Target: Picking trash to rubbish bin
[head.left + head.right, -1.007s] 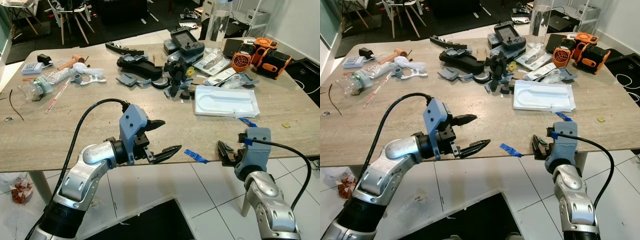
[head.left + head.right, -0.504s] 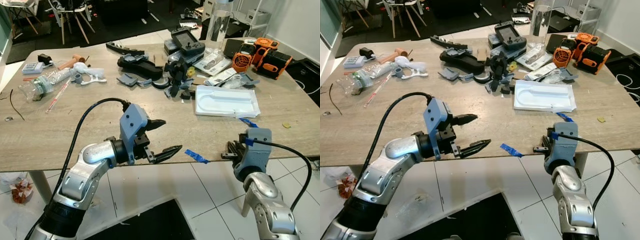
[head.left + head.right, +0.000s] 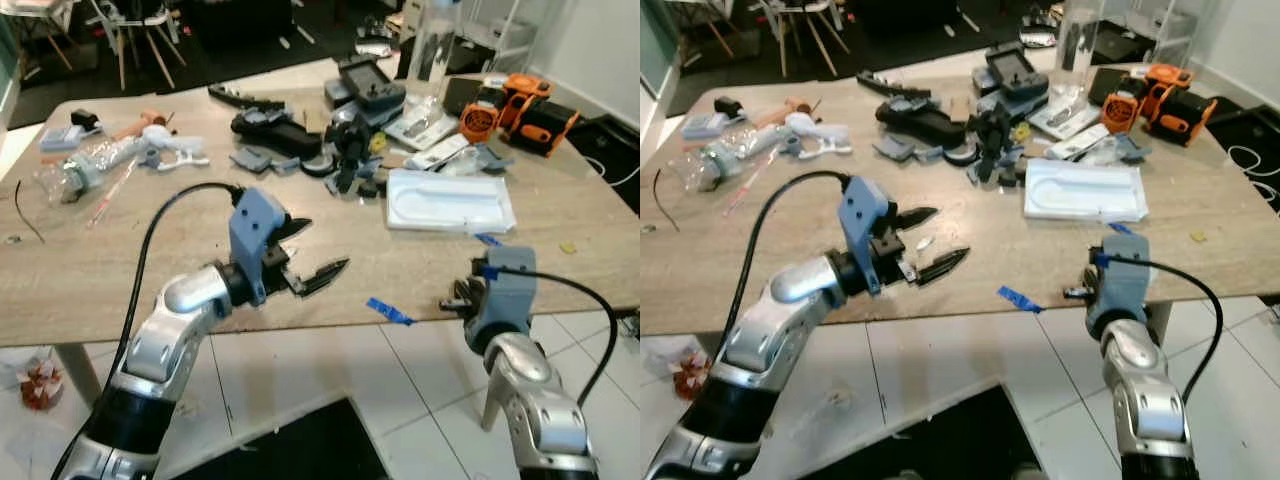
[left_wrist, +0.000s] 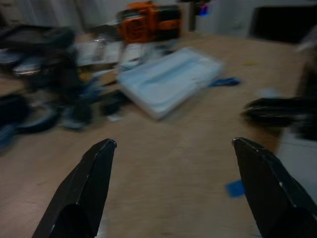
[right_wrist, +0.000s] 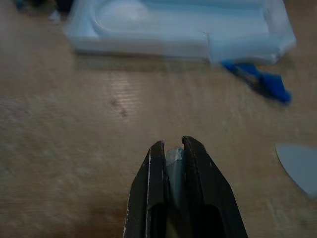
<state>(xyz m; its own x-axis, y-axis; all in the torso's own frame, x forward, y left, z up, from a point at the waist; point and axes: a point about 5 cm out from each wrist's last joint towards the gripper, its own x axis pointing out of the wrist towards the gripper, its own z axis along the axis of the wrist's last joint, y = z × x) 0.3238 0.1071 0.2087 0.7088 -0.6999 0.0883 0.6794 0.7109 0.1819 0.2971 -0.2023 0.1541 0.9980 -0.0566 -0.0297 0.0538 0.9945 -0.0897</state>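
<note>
A strip of blue tape (image 3: pixel 390 312) lies at the wooden table's front edge (image 3: pixel 80 320), between my two grippers. A second blue tape scrap (image 5: pixel 262 79) lies by the near corner of a white moulded tray (image 3: pixel 450 200). A crushed clear bottle (image 3: pixel 75 175) lies at the far left. My left gripper (image 3: pixel 325 245) hovers open over the table's front part with nothing between its fingers (image 4: pixel 94 183). My right gripper (image 3: pixel 455 297) is at the front edge, right of the tape strip, its fingers (image 5: pixel 153 188) shut, pointing over the wood towards the tray.
Black and grey tool parts (image 3: pixel 300 140), a controller (image 3: pixel 372 85), orange tools (image 3: pixel 520 105) and a clear cylinder (image 3: pixel 425 45) crowd the far half of the table. A small yellowish scrap (image 3: pixel 568 247) lies at the right. White tiles and a dark mat (image 3: pixel 300 450) lie below.
The left gripper has moved forward from the table's edge to over its top, still open. The right gripper's fingers have turned level at the edge. The head view has shifted and blurred.
</note>
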